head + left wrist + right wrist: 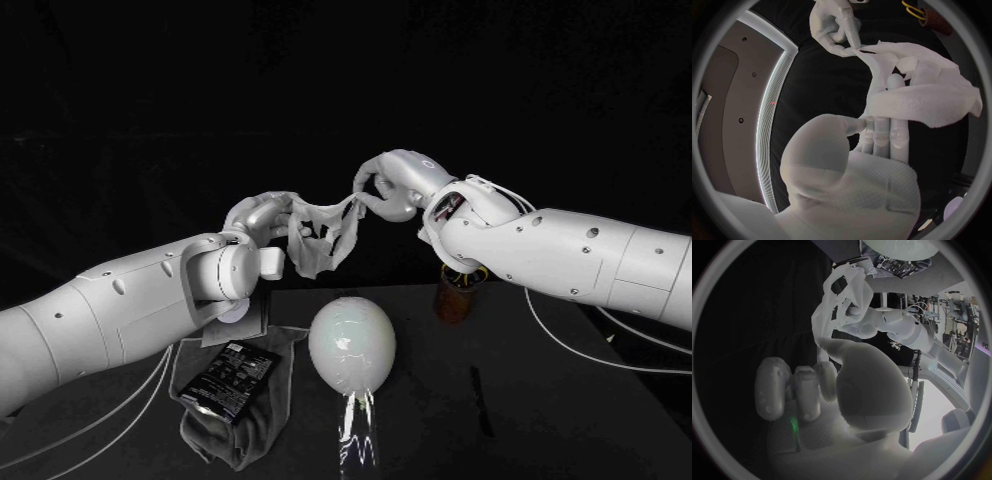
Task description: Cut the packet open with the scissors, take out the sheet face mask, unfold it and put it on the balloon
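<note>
Mask look: the sheet face mask (320,235) is white, thin and crumpled, partly opened, with cut-out holes showing.
Mask axis: its top edge is stretched about level between the two hands; the rest hangs down toward the balloon (352,345).
Mask place: in the air above and behind the balloon, clear of the desk (548,420).
Left hand (260,215): holds one end, the sheet draped across its outstretched fingers.
Right hand (378,195): pinches the other end between thumb and finger.
Balloon: white, egg-shaped, lying on the desk, long axis near-to-far.
Packet (231,373): dark, flat on a grey cloth (231,430) just left of the balloon.
</note>
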Tool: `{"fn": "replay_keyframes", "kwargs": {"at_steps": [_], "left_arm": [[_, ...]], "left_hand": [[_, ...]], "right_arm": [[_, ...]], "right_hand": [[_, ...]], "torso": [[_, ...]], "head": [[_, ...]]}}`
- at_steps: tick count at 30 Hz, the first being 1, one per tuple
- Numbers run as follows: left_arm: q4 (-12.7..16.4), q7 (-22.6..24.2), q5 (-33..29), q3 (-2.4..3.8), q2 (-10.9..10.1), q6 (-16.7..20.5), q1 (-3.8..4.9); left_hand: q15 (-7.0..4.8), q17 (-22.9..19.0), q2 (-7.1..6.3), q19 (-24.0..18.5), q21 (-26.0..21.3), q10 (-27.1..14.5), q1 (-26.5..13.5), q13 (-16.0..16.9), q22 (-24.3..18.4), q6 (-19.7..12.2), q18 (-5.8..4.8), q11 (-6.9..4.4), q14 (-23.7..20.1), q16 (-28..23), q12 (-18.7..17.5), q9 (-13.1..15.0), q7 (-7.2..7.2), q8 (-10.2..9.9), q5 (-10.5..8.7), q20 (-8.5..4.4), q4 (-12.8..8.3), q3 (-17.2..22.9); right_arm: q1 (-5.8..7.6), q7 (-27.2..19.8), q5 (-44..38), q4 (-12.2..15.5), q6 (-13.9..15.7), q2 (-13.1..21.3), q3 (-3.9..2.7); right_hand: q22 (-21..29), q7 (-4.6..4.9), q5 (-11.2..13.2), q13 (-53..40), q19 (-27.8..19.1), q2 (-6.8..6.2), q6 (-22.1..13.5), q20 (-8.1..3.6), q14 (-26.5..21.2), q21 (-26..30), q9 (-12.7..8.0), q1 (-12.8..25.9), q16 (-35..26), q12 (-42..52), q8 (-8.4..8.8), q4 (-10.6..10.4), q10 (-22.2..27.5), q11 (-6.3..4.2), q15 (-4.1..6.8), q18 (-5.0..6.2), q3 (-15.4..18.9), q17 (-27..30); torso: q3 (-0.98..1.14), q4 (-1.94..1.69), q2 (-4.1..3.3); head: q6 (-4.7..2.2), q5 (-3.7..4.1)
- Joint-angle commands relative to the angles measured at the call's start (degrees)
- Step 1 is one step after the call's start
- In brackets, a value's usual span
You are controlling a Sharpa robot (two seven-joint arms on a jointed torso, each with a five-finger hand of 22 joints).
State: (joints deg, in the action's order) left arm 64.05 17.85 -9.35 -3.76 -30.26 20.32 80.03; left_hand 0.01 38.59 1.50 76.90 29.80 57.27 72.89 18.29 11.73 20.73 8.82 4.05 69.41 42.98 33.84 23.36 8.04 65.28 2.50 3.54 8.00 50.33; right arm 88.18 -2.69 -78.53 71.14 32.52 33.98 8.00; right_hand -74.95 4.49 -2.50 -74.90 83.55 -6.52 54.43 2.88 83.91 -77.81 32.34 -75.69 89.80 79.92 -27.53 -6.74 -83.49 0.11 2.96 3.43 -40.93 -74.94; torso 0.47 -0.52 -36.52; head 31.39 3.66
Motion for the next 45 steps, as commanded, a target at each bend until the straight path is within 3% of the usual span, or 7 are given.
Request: {"fn": "replay_keyframes", "kwargs": {"at_steps": [1, 3, 4, 7, 11, 34, 45], "left_arm": [[0.25, 3.39, 5.43, 0.09, -0.01, 2.11, 0.10], [0.31, 3.17, 6.78, 0.09, -0.12, 2.33, 0.10], [0.32, 3.07, 7.18, 0.09, -0.16, 2.39, 0.10], [0.39, 2.62, 8.92, 0.08, -0.42, 2.78, 0.10], [0.44, 1.64, 11.33, 0.07, -0.72, 2.82, 0.10], [2.20, 1.91, 12.40, 0.06, -1.87, 3.48, 0.09], [12.54, 0.92, 12.85, 0.24, -7.85, -0.50, 0.12]], "left_hand": [[1.60, -1.53, -3.97, -8.55, -3.65, -0.16, 1.30, -1.45, -1.24, 9.36, -0.51, 1.83, -9.18, -4.12, -2.01, 12.22, 1.49, -6.08, 0.79, 1.13, -4.02, -1.86], [2.11, -2.53, -4.69, -12.46, -2.85, 0.49, 2.93, -2.61, -0.12, 14.41, -1.63, 2.42, -11.74, -5.37, -3.39, 7.97, 1.41, -11.66, 0.49, 1.33, -6.86, -5.19], [2.83, -2.80, -5.36, -14.00, -3.18, 0.35, 3.08, -2.81, -0.12, 15.29, -1.81, 1.94, -12.88, -5.95, -3.69, 7.51, 1.67, -12.22, 0.51, 1.30, -7.40, -5.74], [4.81, -4.01, -4.21, -23.26, -2.04, 0.12, 4.46, -4.79, 2.15, 20.65, -4.69, 2.99, -18.60, -7.23, -6.25, 2.67, 2.41, -19.44, 0.98, 1.92, -9.45, -11.16], [5.35, -4.90, -2.26, -29.50, 0.32, 1.27, 5.20, -6.31, 5.02, 23.96, -5.25, 2.89, -22.26, -6.62, -7.67, 0.46, 2.03, -23.57, 0.36, 2.90, -10.37, -13.49], [9.08, -5.14, -1.59, -40.43, -2.17, -2.92, 4.71, -9.30, 5.78, 25.98, -4.81, 4.81, -38.56, -2.55, -11.16, 1.09, 2.89, -26.77, 0.28, 8.28, -10.64, -14.58], [7.82, -5.15, -1.72, -40.21, -1.46, 2.72, 4.87, -8.13, 6.53, 27.09, -4.24, 3.19, -37.81, 1.58, -7.34, 1.30, 2.19, -28.31, 0.28, 8.58, -11.57, -14.69]], "right_arm": [[0.09, 0.92, 0.95, 1.01, -0.67, 0.59, -0.01], [0.09, 1.39, 1.88, 1.40, -0.26, 0.94, -0.01], [0.09, 1.60, 2.38, 1.59, -0.07, 1.15, -0.01], [0.09, 2.07, 3.81, 2.15, 0.42, 1.82, -0.01], [0.10, 2.55, 5.38, 2.77, 0.87, 2.59, -0.01], [0.00, 2.54, 6.92, 2.36, -1.16, 3.83, 0.05], [-0.36, 1.07, 4.59, 0.49, -1.82, 4.17, 0.39]], "right_hand": [[-11.67, -0.05, -0.27, -6.13, 0.81, 0.27, 0.31, 0.09, 6.09, -0.33, 0.08, -0.25, 0.20, 0.32, -2.18, -0.10, -1.15, -0.02, 0.28, -0.88, -0.32, -15.06], [-11.67, -0.05, -0.27, -6.11, 0.80, 0.27, 0.31, 0.09, 6.09, -0.32, 0.08, -0.25, 0.20, 0.30, -2.18, -0.11, -1.14, -0.02, 0.28, -0.88, -0.31, -15.06], [-11.67, -0.05, -0.27, -6.11, 0.80, 0.27, 0.31, 0.09, 6.09, -0.32, 0.08, -0.25, 0.20, 0.30, -2.18, -0.11, -1.14, -0.02, 0.28, -0.88, -0.31, -15.06], [-11.65, -0.06, -0.27, -6.16, 0.78, 0.27, 0.32, 0.09, 6.09, -0.26, 0.07, -0.25, 0.20, 0.35, -2.18, -0.11, -1.17, -0.02, 0.28, -0.86, -0.31, -15.06], [-11.67, -0.06, -0.28, -6.17, 0.80, 0.27, 0.33, 0.09, 6.09, -0.32, 0.06, -0.25, 0.20, 0.36, -2.19, -0.11, -1.18, -0.02, 0.28, -0.88, -0.31, -15.06], [-11.66, -0.07, -0.28, -6.10, 0.79, 0.27, 0.35, 0.10, 6.09, -0.30, 0.03, -0.26, 0.20, 0.27, -2.19, -0.11, -1.14, -0.03, 0.29, -0.88, -0.31, -15.06], [-11.62, -0.07, -0.27, -6.05, 0.71, 0.27, 0.36, 0.10, 6.09, -0.15, 0.00, -0.25, 0.20, 0.20, -2.19, -0.13, -1.11, -0.03, 0.28, -0.84, -0.30, -15.06]], "torso": [[0.01, 0.01, 0.01], [0.01, 0.01, 0.01], [0.01, 0.00, 0.00], [0.04, -0.03, -0.01], [-0.01, 0.05, -0.02], [0.05, 0.07, -0.02], [0.13, -0.02, 0.16]], "head": [[-0.11, 0.01], [-0.11, 0.07], [-0.14, 0.09], [-0.13, 0.08], [-0.12, 0.11], [-0.32, 0.22], [-0.47, 0.70]]}}
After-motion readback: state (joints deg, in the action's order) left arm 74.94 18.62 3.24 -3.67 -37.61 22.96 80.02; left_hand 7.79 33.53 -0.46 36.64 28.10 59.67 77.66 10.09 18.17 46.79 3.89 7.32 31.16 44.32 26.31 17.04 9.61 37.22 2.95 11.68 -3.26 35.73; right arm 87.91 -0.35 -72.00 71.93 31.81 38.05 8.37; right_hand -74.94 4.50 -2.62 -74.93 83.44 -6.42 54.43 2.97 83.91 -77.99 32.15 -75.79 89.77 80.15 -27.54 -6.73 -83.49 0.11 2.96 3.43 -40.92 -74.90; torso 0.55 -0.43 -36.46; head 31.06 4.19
